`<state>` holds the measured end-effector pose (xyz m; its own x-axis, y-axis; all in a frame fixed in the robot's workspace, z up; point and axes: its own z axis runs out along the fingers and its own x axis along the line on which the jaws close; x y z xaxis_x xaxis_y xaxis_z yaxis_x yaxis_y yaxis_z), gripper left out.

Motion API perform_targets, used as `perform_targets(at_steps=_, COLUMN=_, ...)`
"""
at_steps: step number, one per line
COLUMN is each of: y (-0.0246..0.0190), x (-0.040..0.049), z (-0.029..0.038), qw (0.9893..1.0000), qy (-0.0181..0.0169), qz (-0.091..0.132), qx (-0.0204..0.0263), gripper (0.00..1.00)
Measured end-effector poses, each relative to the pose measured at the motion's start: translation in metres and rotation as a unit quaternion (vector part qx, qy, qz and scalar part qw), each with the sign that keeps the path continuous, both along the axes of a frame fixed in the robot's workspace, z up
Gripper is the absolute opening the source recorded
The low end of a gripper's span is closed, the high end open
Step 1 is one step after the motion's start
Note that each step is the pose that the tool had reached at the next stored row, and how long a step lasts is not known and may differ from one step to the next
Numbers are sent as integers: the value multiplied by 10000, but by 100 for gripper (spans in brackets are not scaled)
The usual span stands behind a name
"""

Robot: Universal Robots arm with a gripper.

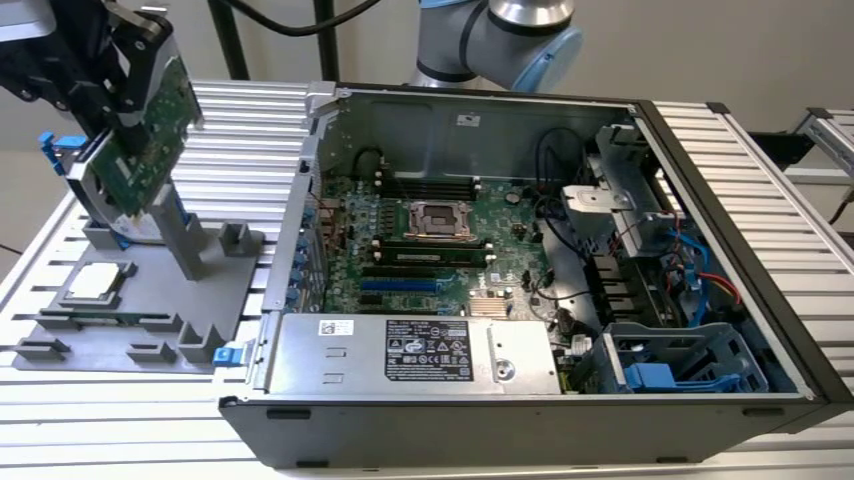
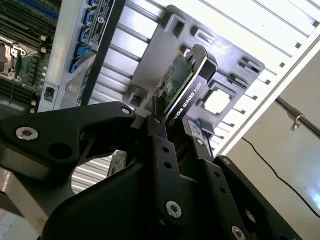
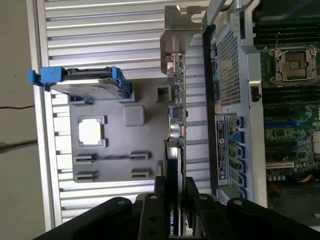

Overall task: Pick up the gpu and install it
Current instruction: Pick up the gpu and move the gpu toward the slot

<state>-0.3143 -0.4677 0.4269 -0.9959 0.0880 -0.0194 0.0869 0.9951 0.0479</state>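
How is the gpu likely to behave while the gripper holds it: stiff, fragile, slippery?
Probably stiff: edge-on, the gpu looks straight though the gripper clamps one end. Likely fragile: its green board is bare. It might pivot, as most of it extends past the grip.

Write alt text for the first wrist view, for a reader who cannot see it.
A black pincer grips a graphics card edge-on over a grey tray. The tray holds a hard drive in a blue frame and a small square chip; an open computer case lies beside it.
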Motion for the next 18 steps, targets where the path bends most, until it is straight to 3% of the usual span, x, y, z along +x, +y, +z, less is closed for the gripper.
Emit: perform_targets(at_steps=18, y=0, x=0, z=111, qw=10000, qy=0, qz=0, qx=0, gripper=0)
